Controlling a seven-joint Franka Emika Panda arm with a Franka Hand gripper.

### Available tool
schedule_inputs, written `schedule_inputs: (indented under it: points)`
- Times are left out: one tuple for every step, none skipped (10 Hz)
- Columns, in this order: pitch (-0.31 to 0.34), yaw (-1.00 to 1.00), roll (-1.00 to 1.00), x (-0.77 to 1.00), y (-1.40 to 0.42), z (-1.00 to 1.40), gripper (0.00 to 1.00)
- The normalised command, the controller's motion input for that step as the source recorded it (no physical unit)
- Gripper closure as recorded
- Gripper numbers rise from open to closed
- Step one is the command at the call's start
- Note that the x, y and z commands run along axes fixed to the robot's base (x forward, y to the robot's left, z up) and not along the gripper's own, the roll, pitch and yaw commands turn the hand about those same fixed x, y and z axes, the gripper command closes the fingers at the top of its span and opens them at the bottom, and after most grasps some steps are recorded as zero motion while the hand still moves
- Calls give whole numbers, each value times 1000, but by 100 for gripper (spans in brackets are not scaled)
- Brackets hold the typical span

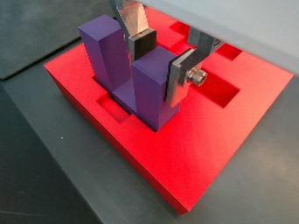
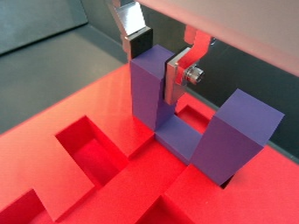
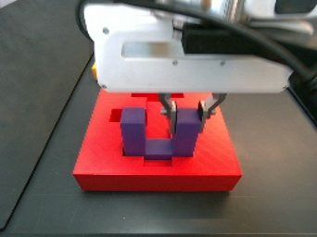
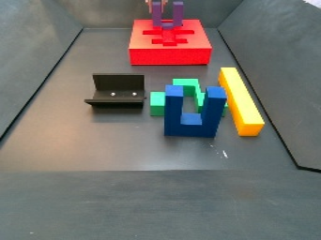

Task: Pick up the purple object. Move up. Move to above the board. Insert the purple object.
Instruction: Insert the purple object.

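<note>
The gripper point(image 1: 162, 59) is clamped on one upright arm of the purple object point(image 1: 131, 77), which stands with its base bar down in a cutout of the board point(image 1: 222, 140). In a side view the board point(image 4: 157, 53) lies at the far end, the fixture point(image 4: 115, 92) well nearer.

We lose most of the end effector point(image 4: 166, 7) above the board point(image 4: 172, 49): the side view's edge cuts it.

Purple object point(image 3: 158, 132), red board point(image 3: 111, 167), silver end effector point(image 1: 160, 57) above it.
</note>
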Motion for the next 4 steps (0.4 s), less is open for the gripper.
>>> schedule_inputs:
  points:
    - [-43,0,3,146,0,-611,100]
    - [-51,0,0,51,0,-471,100]
    - [0,0,4,0,0,0,100]
    - [0,0,26,0,9,0,100]
